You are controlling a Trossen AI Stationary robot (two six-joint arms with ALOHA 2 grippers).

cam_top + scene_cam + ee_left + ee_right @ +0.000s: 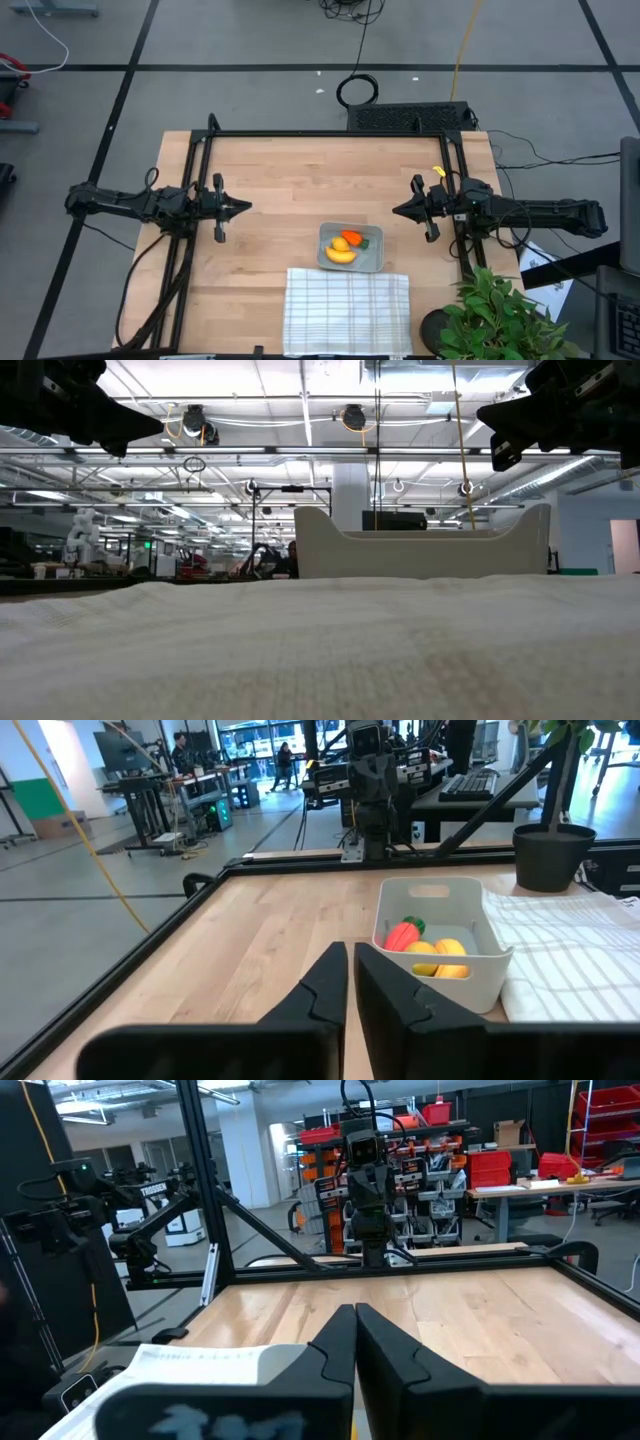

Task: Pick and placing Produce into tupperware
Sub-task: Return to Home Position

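On table (280, 180), mid-width, the tupperware (324, 262) sits right at the far edge of the checked cloth (347, 310). Carrot (352, 237), lemon (340, 244) and banana (342, 257) are all inside it, bunched together. Left claw (248, 207) hovers over the table's left side, fingers pinched narrow, holding nothing. Right claw (395, 210) faces it from the right side, also narrow and empty. Both are raised, well apart from the tupperware.

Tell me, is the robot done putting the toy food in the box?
Looks done: the carrot, banana and lemon all lie inside the tupperware. Nothing is in hand: the left gripper and right gripper are shut, empty, off to each side of the table. Nothing seems left to pick up.
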